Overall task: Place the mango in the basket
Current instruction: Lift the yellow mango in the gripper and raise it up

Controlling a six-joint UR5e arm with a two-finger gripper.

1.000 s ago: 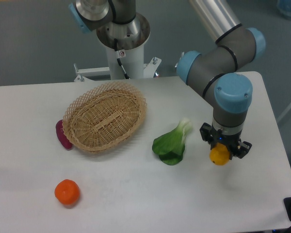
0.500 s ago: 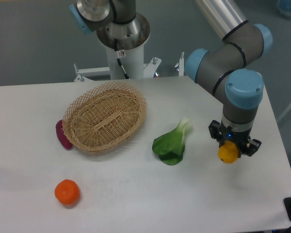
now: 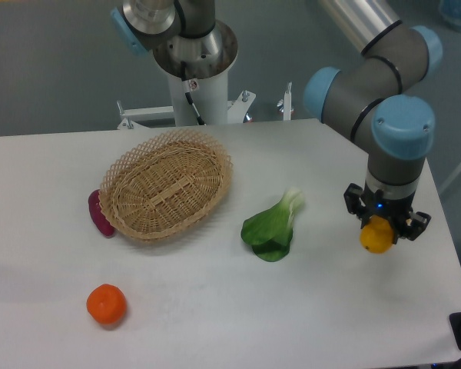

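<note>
Pincer (image 3: 380,231) pinches mango (image 3: 376,236) above the bench (image 3: 215,307), at three o'clock from the basket (image 3: 167,184), well apart.

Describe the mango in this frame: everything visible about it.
The mango looks smooth and yellow-orange, with only its rounded lower part showing; the rest is hidden by the gripper shut around it. It hangs at the right side of the table, right of the leafy green vegetable and far from the basket. It does not touch the tabletop.
</note>
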